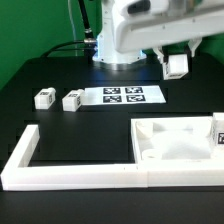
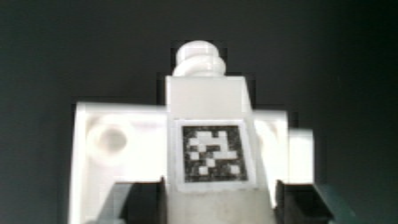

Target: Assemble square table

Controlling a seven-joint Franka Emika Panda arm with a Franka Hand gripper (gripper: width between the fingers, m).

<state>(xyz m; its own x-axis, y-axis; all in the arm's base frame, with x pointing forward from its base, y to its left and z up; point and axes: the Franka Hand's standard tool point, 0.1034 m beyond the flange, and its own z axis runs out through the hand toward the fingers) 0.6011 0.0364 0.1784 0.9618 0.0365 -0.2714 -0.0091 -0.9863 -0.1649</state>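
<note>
My gripper [image 1: 177, 57] hangs above the table on the exterior view's right, shut on a white leg block [image 1: 177, 66]. In the wrist view the held leg [image 2: 214, 120] stands between the dark fingers [image 2: 150, 205], with its tag facing the camera and its rounded screw tip [image 2: 199, 50] pointing away. Below it lies the white square tabletop [image 2: 98, 170], with a round corner hole [image 2: 111, 138] showing. In the exterior view the tabletop [image 1: 170, 150] lies rim up at the lower right, with a tagged leg [image 1: 218, 135] at its right edge. Two loose legs [image 1: 45, 98] [image 1: 73, 100] lie on the left.
The marker board [image 1: 124, 95] lies mid-table beside the loose legs. A long white L-shaped border wall [image 1: 80, 176] runs along the front and up the left side, against the tabletop. The robot base [image 1: 120, 40] stands at the back.
</note>
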